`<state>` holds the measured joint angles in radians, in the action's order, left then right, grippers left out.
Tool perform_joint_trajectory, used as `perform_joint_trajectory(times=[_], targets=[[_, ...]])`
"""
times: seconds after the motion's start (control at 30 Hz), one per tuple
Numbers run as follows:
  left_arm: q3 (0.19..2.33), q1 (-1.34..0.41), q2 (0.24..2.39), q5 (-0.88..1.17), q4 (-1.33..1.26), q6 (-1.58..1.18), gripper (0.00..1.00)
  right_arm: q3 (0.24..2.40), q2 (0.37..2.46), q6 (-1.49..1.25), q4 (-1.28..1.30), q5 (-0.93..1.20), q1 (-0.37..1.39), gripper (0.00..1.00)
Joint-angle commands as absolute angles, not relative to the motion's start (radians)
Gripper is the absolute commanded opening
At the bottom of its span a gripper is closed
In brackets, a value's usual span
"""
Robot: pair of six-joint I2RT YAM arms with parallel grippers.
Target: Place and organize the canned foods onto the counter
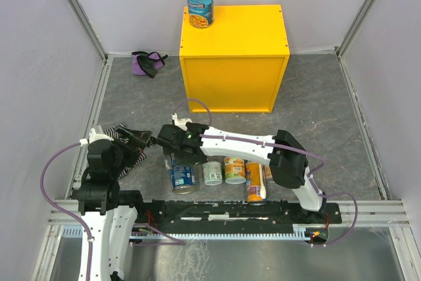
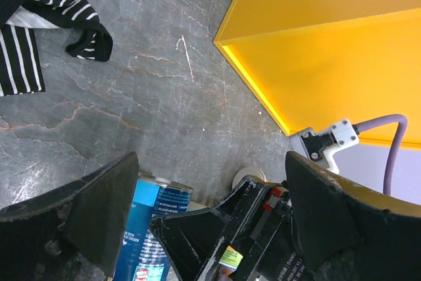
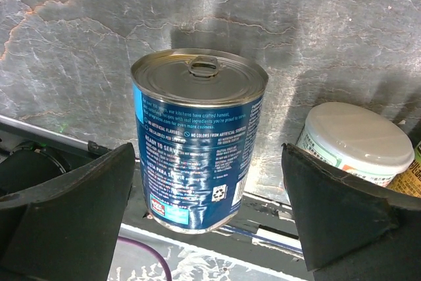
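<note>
One blue-labelled can (image 1: 200, 4) stands on the back left corner of the yellow counter (image 1: 243, 77). A second blue can (image 1: 183, 177) stands on the floor at the left end of a row with a pale-green can (image 1: 212, 173), a short orange can (image 1: 235, 170) and a tall orange can (image 1: 255, 186). My right gripper (image 1: 172, 143) is open just above this blue can; in the right wrist view the gripper (image 3: 207, 162) straddles the can (image 3: 197, 139) without touching it. My left gripper (image 1: 141, 139) is open and empty beside it (image 2: 210, 169).
A striped cloth (image 1: 125, 137) lies under the left gripper and shows in the left wrist view (image 2: 26, 24). A purple cloth bundle (image 1: 148, 62) lies at the back left by the wall. The right arm spans across above the can row. The pale-green can (image 3: 358, 143) stands close to the right finger.
</note>
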<state>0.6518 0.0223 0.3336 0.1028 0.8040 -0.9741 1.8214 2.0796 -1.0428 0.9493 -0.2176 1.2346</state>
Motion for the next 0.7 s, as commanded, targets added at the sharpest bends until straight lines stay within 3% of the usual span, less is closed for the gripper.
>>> perform_joint_trajectory(times=[0.0,0.67], targets=[[0.701,0.028,0.319,0.086,0.802,-0.934,0.98,1.871,2.105,-1.038,0.935,-0.223,1.229,1.0],[0.692,0.027,0.307,0.075,0.818,-0.935,0.98,1.92,2.218,-1.046,0.925,-0.193,1.212,0.99]])
